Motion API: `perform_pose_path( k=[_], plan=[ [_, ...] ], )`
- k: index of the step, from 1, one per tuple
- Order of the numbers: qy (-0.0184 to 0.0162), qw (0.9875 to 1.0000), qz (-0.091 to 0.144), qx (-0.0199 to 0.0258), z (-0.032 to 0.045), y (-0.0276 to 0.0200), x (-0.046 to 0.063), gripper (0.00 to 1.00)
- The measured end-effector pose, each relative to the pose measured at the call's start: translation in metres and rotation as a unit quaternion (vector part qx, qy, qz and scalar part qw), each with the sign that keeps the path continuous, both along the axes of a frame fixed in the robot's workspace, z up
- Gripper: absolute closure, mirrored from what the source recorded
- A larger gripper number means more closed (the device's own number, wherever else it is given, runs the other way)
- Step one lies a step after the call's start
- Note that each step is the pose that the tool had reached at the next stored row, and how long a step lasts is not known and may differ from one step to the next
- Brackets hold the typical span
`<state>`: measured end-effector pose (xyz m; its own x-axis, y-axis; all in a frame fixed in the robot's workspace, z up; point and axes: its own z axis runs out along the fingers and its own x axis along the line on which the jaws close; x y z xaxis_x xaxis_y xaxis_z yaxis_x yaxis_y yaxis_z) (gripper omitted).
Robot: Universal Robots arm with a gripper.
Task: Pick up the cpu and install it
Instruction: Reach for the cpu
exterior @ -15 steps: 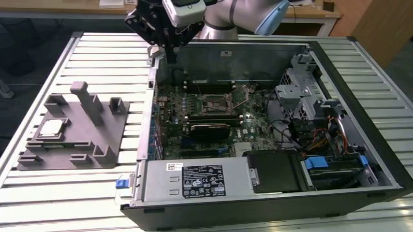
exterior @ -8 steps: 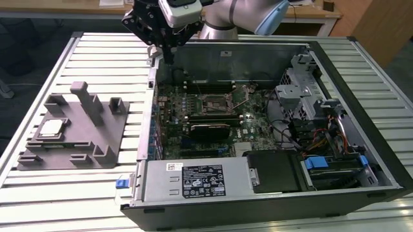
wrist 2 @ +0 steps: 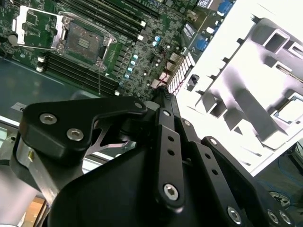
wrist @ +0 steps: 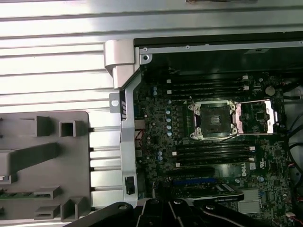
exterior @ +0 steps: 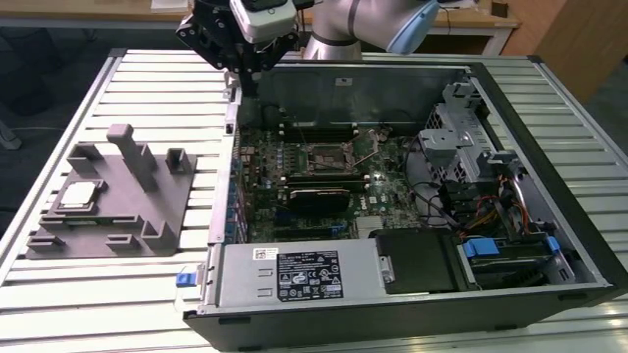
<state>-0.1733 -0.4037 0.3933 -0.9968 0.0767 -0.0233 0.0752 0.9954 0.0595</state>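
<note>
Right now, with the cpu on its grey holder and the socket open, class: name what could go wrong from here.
1. The cpu lies low beside the grey holder's upright posts; the gripper, above the case's corner, might clip one coming down.
2. The case wall stands between holder and open socket; a low carry could strike it.
3. A tilted placement could harm the bare socket.

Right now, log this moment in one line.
cpu: on grey block, unpicked | socket: open, empty | pincer: over case corner
</note>
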Motion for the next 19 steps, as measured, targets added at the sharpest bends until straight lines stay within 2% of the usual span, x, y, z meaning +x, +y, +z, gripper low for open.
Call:
perform_pose_path(
  k=[19],
  plan=[
    [0.0000, 1.0000, 0.000, 0.0033, 0.0000, -0.0027, -0.020, 0.89]
  ],
)
